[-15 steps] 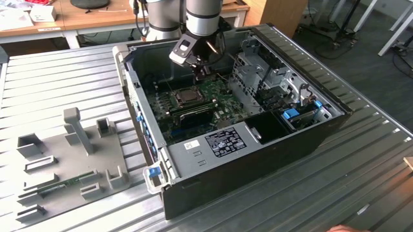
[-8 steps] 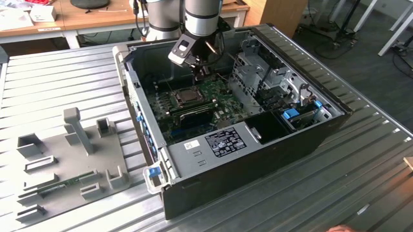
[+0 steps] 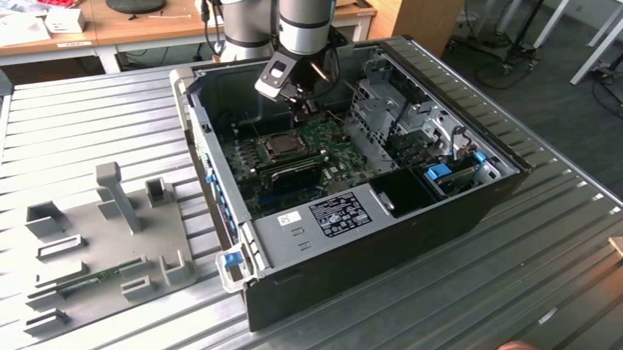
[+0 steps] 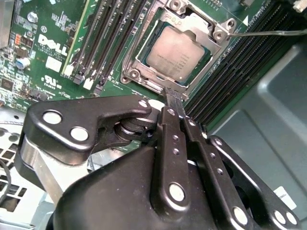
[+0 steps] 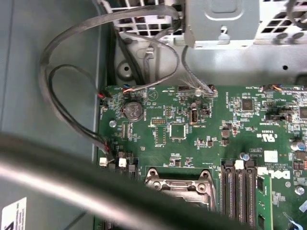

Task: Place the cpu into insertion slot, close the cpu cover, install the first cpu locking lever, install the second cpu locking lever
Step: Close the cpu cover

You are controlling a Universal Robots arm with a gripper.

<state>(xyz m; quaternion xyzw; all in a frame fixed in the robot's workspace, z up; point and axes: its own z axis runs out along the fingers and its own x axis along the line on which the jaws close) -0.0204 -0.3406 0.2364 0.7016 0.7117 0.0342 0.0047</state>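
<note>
The cpu (image 4: 178, 53) lies flat in the insertion slot (image 4: 133, 75) on the green board, its silvery face showing through the cut-out of the cpu cover (image 4: 192, 23), which lies down over it. A thin silver locking lever (image 4: 268, 33) runs out from one socket corner. My gripper (image 4: 173, 94) is shut with nothing between its fingers, and its tips are right at the socket's edge beside the cover. In the exterior view the gripper (image 3: 309, 113) hangs inside the open computer case just above the socket (image 3: 283, 145). The first wrist view shows the socket's metal frame (image 5: 180, 184).
Long black memory strips (image 4: 103, 43) flank the socket. A grey drive cage (image 3: 389, 124) stands toward the exterior view's right. Loose cables (image 5: 62, 96) loop along the case wall. A grey fixture plate (image 3: 107, 240) lies on the ribbed metal table beside the case.
</note>
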